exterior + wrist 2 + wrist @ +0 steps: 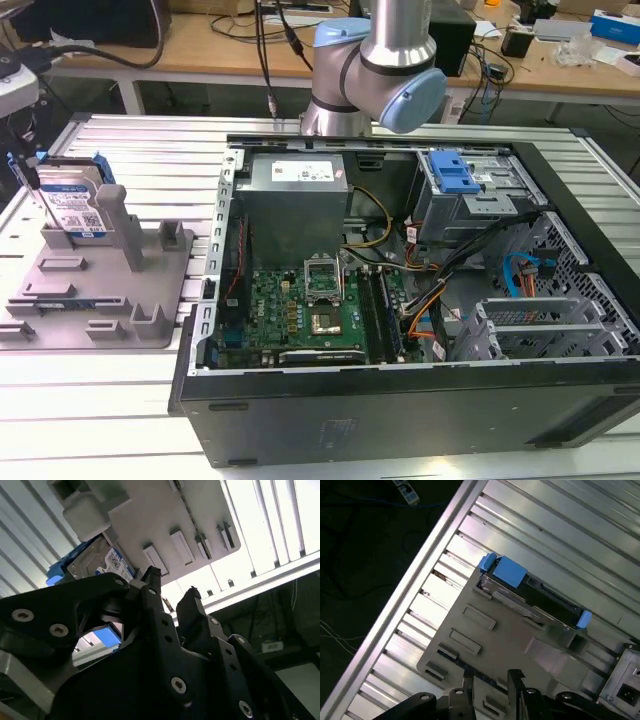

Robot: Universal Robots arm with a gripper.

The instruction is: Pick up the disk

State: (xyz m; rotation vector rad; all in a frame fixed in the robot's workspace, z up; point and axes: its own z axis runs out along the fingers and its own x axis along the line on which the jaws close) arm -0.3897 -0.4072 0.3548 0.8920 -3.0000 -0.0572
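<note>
**Disk** (72, 205): stands on its long edge in the fixture (110, 300), at the fixture's far corner on the exterior view's left. It is propped against a post (112, 215), with the label facing the near side. The long axis is level and runs along the fixture's far edge.

**Gripper** (491, 676): hangs over the fixture's bare plate and holds nothing. The fingers (468, 677) are a narrow gap apart. In the first wrist view the disk (530, 597) lies ahead of the fingertips, across the plate and well apart from them, with its long axis set crosswise to the line of approach.

**Arm** (375, 60): rises behind the case (400, 410) and is cut off by the frame edge.

**Hidden:**
- The disk's lower edge sits behind the posts.
- In the second wrist view the gripper body covers much of the disk (97, 562).
- The seating slot cannot be made out.
</note>
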